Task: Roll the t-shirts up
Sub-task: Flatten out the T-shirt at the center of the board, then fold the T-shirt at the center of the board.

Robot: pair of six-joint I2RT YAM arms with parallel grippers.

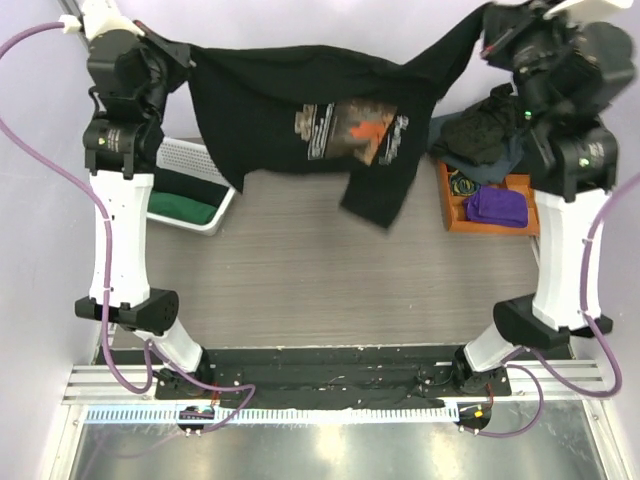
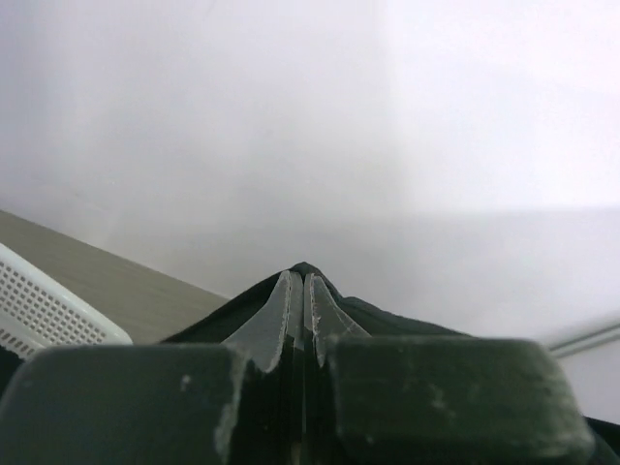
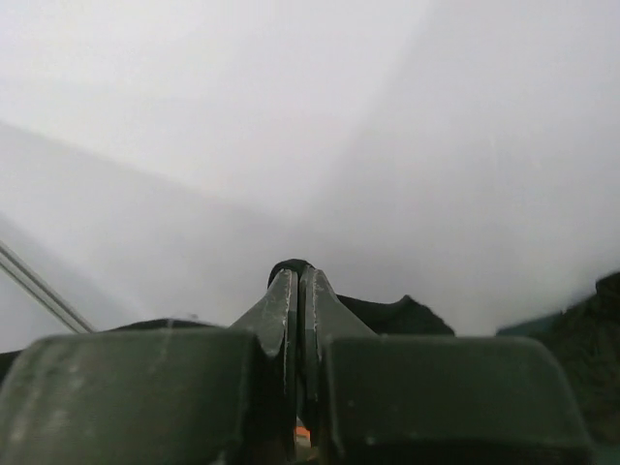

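Gripping the black t-shirt (image 1: 260, 100), left gripper (image 2: 298, 283) and right gripper (image 3: 294, 278) are closed; overhead alone shows its print (image 1: 350, 130).

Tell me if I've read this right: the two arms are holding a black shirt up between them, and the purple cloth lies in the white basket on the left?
Not quite. The black shirt is indeed held up, but the purple cloth lies in the orange box on the right, not in the white basket on the left. The top view shows it.
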